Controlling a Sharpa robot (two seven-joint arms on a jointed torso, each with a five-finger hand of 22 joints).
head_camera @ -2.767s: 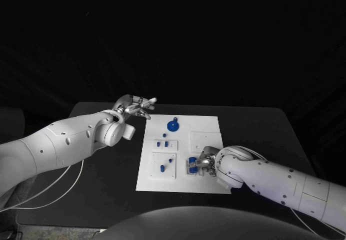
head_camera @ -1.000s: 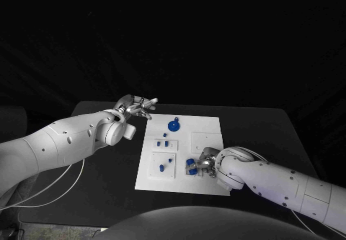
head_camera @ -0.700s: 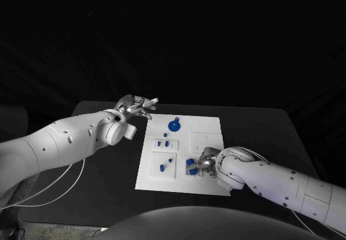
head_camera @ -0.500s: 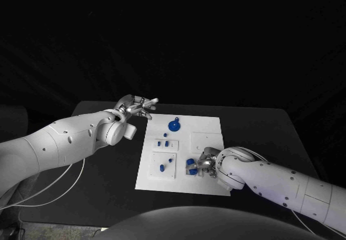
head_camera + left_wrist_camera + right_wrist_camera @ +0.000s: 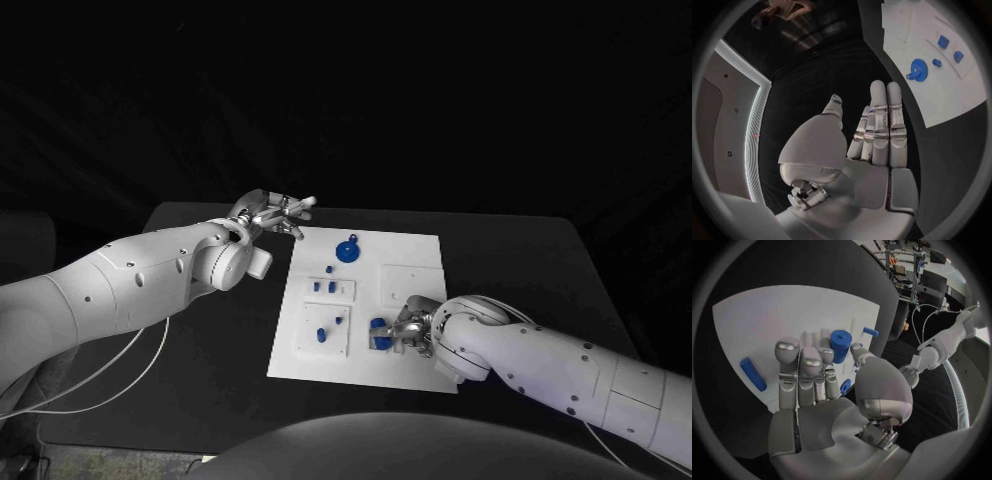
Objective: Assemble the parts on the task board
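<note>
Since the earlier frames my right hand [image 5: 410,331] has crept slightly toward the board's near-middle, and the blue part under it has shifted with it; the left has barely stirred.

Nearest me, the right hand sits low over the near half of the board [image 5: 418,250]. Its fingers curl around a blue cylinder [image 5: 840,345] that stands just beyond the fingertips, thumb alongside; I judge it pinched, though contact is hard to confirm. A blue peg [image 5: 752,374] lies flat on the board to the hand's outer side, long axis running roughly along the fingers. That hand is plainly the nearer one for this work.

Farther on, small blue pieces [image 5: 330,288] sit in their recesses, then a blue disc [image 5: 346,249].

Farthest, my left hand [image 5: 271,213] hovers off the board's far left corner, fingers straight and empty.
</note>
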